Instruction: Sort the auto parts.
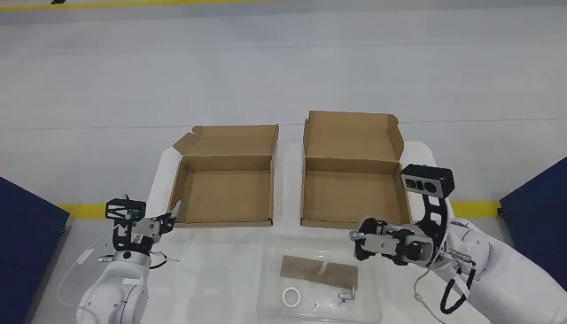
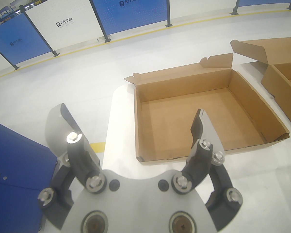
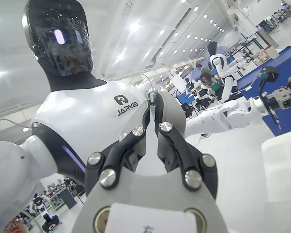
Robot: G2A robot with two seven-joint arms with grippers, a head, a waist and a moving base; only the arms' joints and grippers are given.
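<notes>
My right gripper (image 3: 151,109) is shut on a small metal bolt (image 3: 152,96), whose threaded end sticks out past the fingertips. In the top view this gripper (image 1: 361,236) hovers above the clear tray (image 1: 270,280), near its far right corner and just in front of the right cardboard box (image 1: 354,197). My left gripper (image 2: 131,122) is open and holds nothing; it hangs at the table's left edge, facing the empty left cardboard box (image 2: 203,115). From above, the left gripper (image 1: 165,223) sits beside that box (image 1: 226,196). A white ring (image 1: 291,297) and small metal parts (image 1: 344,297) lie in the tray.
A flat cardboard strip (image 1: 319,270) lies inside the tray. Both boxes have their lids folded back, away from me. The second box (image 2: 285,78) stands to the right of the left one. Blue panels flank the table on both sides.
</notes>
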